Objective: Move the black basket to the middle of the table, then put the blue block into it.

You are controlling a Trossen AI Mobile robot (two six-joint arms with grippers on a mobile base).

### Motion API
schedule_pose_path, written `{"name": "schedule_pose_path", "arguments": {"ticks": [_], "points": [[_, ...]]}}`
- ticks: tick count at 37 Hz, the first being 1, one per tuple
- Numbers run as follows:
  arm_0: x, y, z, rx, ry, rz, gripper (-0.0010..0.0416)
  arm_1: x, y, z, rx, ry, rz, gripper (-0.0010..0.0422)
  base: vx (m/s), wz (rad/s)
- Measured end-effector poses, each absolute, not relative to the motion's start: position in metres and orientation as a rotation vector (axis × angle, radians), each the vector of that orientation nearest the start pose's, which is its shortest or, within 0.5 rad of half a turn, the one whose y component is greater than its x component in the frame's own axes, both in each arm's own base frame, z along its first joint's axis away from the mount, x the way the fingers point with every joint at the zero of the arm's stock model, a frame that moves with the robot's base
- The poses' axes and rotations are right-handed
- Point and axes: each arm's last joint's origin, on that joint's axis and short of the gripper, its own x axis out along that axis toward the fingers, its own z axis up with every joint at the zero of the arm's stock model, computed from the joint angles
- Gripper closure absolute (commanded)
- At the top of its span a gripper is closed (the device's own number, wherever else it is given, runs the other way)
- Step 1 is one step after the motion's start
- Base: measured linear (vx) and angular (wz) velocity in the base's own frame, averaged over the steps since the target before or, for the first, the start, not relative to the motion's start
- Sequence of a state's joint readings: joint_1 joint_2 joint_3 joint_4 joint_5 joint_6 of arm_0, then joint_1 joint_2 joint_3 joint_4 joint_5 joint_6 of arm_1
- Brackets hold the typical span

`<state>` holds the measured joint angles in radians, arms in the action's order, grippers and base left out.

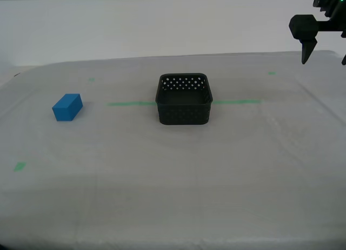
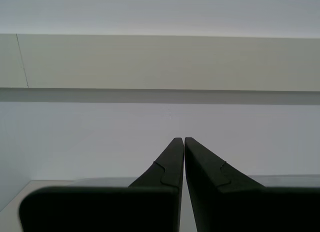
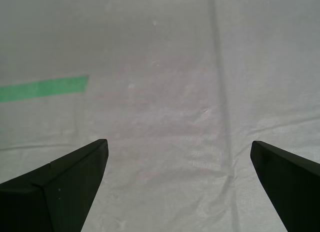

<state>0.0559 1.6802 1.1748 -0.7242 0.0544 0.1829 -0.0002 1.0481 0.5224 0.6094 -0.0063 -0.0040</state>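
Black basket (image 1: pixel 184 99) sits mid-bench (image 1: pixel 173 180), blue block (image 1: pixel 67 107) well apart; my first hand (image 3: pixel 179 157) gapes wide, my second hand (image 2: pixel 184 140) is closed, empty.

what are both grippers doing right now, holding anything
My first gripper: open, empty, above bare table cloth.
My second gripper: shut, holding nothing, pointed at the wall.

Bare worktop (image 1: pixel 173 196) lay open between the blue block (image 1: pixel 67 107) and the black basket (image 1: pixel 184 99); only these two interrupted it.
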Motion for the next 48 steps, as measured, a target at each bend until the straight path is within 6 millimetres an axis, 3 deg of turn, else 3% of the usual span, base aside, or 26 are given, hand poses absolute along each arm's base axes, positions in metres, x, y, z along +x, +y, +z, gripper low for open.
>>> {"name": "schedule_pose_path", "arguments": {"ticks": [48], "points": [[0.3252, 0.0163, 0.2087, 0.046, 1.213, -0.082, 0.0007, 0.2266, 0.0001, 0.2693, -0.005, -0.083, 0.006, 0.0412, 0.0, 0.0]]}}
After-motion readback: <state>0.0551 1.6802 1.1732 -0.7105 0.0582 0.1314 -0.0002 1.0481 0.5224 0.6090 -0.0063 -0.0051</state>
